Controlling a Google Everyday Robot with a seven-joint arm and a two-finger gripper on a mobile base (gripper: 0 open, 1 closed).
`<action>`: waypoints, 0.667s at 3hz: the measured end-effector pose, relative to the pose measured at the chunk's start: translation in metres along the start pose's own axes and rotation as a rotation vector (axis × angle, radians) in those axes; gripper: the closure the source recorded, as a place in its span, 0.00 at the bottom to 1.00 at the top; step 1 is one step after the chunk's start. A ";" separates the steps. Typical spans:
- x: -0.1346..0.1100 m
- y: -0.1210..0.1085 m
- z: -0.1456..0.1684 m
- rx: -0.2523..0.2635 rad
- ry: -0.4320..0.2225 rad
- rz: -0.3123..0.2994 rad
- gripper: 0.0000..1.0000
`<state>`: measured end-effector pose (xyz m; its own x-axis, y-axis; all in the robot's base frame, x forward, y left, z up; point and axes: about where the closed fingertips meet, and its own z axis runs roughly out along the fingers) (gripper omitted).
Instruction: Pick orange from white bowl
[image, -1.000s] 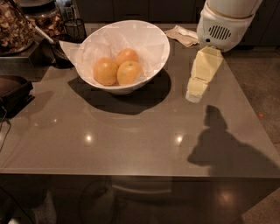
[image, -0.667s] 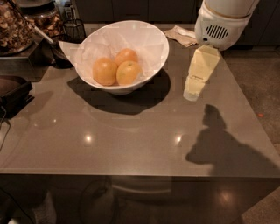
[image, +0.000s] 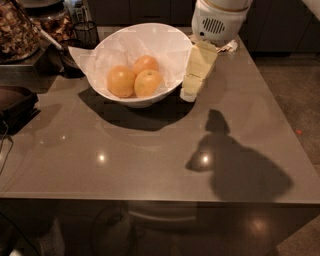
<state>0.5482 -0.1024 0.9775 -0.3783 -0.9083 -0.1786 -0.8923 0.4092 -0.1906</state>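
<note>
The white bowl (image: 172, 50), lined with crinkled white paper, stands at the back left of the grey table (image: 150, 160). Three oranges lie in it: one at the left (image: 120, 81), one at the front right (image: 148, 83), and a slightly redder one behind them (image: 145, 64). My gripper (image: 190, 92) hangs from the white arm housing (image: 217, 20) at the top. Its pale yellow fingers point down just outside the bowl's right rim, tips well above the table.
A dark container with dried material (image: 17, 30) and a black wire cup (image: 86, 34) stand at the back left. A dark object (image: 15, 105) lies at the left edge. Crumpled paper (image: 227, 46) lies behind the arm. The arm's shadow (image: 235, 165) falls front right.
My gripper and arm housing have moved left, closer to the bowl's right rim. The oranges and bowl have not moved.
</note>
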 end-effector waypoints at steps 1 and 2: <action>-0.040 -0.012 0.014 -0.012 0.015 -0.023 0.00; -0.066 -0.012 0.024 -0.042 -0.004 -0.064 0.00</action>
<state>0.5894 -0.0450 0.9686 -0.3188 -0.9322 -0.1713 -0.9243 0.3458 -0.1616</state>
